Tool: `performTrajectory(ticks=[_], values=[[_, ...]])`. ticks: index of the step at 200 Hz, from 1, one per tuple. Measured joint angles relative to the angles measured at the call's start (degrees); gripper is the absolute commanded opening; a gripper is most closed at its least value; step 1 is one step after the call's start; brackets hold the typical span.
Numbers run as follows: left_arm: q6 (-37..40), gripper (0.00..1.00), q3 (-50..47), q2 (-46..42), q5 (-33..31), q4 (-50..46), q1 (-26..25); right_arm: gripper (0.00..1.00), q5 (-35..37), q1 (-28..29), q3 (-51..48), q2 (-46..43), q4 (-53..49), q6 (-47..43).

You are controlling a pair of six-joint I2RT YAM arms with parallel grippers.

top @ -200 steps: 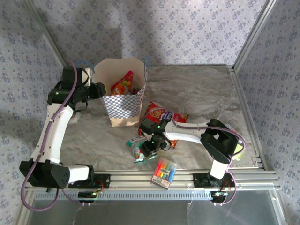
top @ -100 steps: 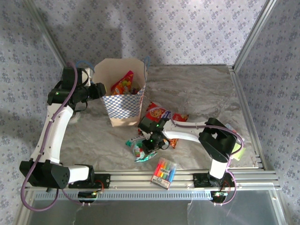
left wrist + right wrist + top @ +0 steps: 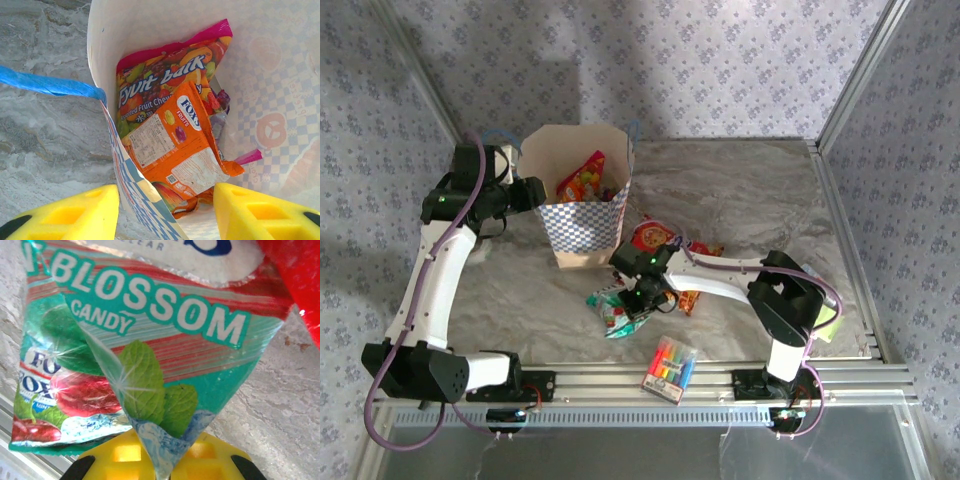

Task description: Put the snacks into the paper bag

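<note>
The right pincer [image 3: 162, 460] is pinching a folded corner of the green-red candy packet [image 3: 150, 365], its yellow fingers [image 3: 125, 460] pressing together on the shiny film. The rest of the packet is hanging out ahead of the pincer, with the marbled bench [image 3: 280, 405] lying behind it. From above, this pincer [image 3: 642, 300] is sitting low over the bench, the packet [image 3: 615, 312] sticking out on its near-left side. The red cookie bag [image 3: 650, 236] is lying just behind the pincer, and the clear pack of markers [image 3: 670, 368] is resting nearer the front rail, apart from it.

The left pincer [image 3: 165, 215] is standing spread, straddling the near wall of the paper bag [image 3: 150, 25]: one finger is staying outside the checkered wall, the other inside. Whether the fingers are touching the paper I cannot tell. Ahead of it, inside the bag, the pink-edged candy bag [image 3: 165, 75] is standing upright, and an orange-white packet [image 3: 175, 145] is leaning against it. A blue cord handle [image 3: 50, 85] is trailing out to the left.
</note>
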Motion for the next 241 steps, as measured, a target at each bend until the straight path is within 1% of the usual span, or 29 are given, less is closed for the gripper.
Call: performTrajectory(ticks=[10, 121, 195, 241], values=[[0.00, 0.53, 0.00, -0.04, -0.04, -0.04, 0.00, 0.00, 0.07, 0.00, 0.55, -0.09, -0.55, -0.02], [-0.02, 0.54, 0.15, -0.09, -1.29, -0.74, 0.00, 0.00, 2.51, 0.26, 5.22, -5.49, -4.22, -1.77], [-0.15, 0.54, 2.43, 0.07, -1.36, -0.79, 0.00, 0.00, 3.13, 0.26, 6.32, -9.86, -5.66, -3.28], [-0.02, 0.54, 4.68, 1.53, -1.68, -0.79, 0.00, 0.00, 4.33, -0.15, 6.91, -14.10, -6.91, -3.54]])
